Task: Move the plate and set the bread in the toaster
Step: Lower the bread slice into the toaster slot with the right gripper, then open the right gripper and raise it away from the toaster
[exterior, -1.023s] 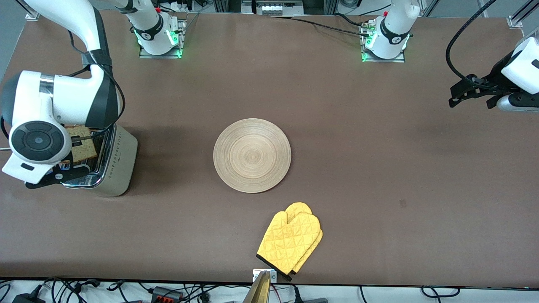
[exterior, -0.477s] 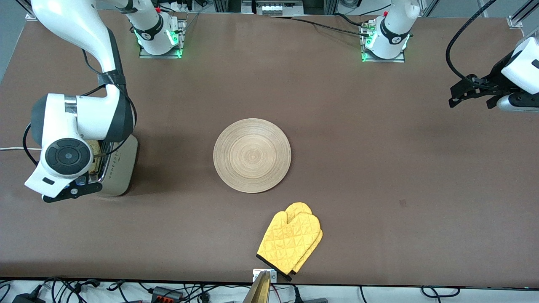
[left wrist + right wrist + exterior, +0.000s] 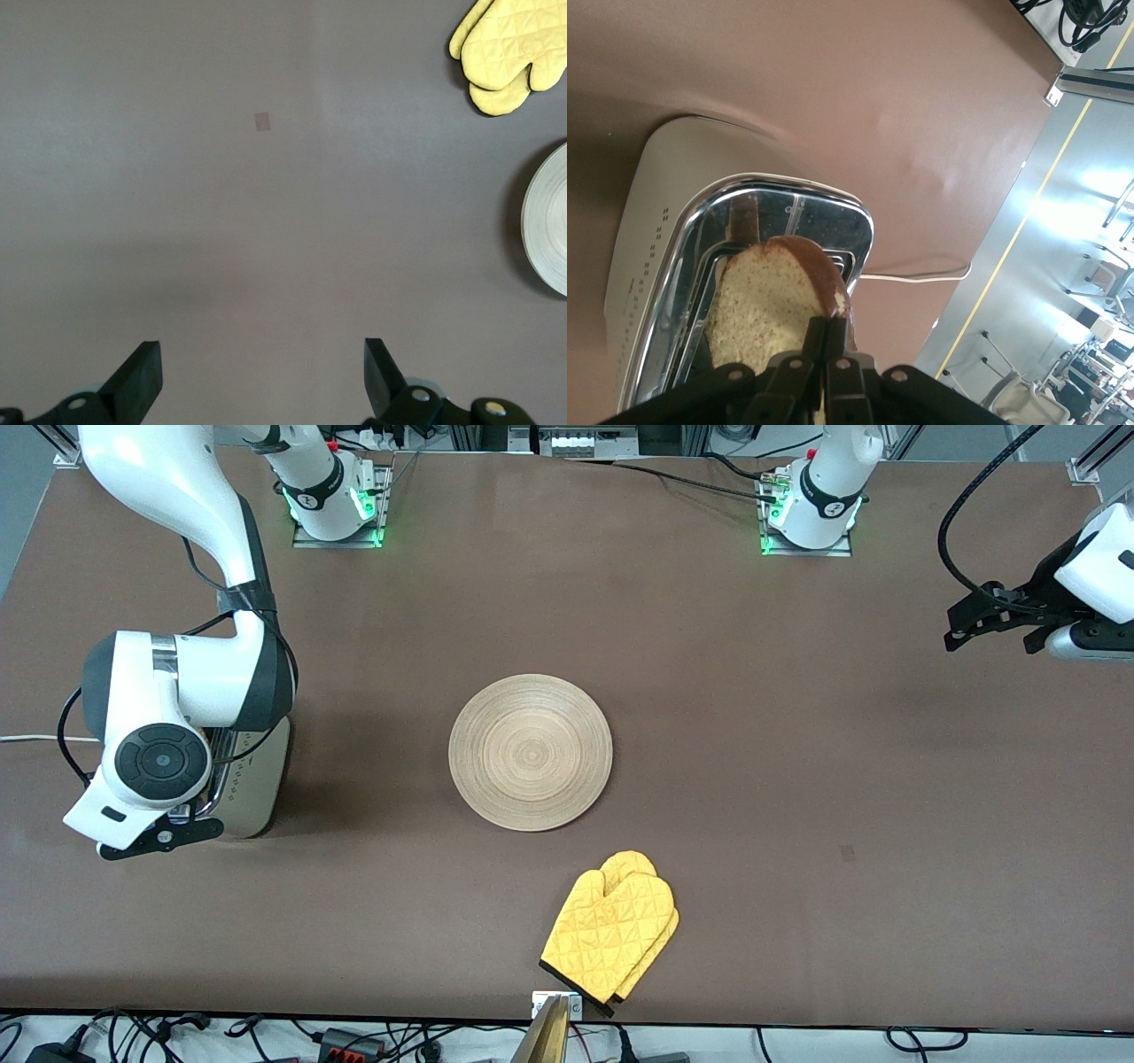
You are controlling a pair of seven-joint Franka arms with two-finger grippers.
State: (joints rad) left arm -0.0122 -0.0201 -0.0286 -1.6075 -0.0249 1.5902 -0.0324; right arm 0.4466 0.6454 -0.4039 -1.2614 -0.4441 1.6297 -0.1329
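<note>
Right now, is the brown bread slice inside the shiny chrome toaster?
Partly: the brown bread slice stands in the chrome toaster's slot, right gripper shut on it.

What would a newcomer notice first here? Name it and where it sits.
Probably the right gripper shut on the bread over the toaster at the right arm's end of the table. Next the plate mid-table, with yellow oven mitts nearer the front camera. The left gripper waits open over bare table.

So on the desk (image 3: 753, 717): one plate (image 3: 530, 752), one toaster (image 3: 252, 775), one bread slice (image 3: 775, 305), two yellow oven mitts (image 3: 611, 934), two pincers.
</note>
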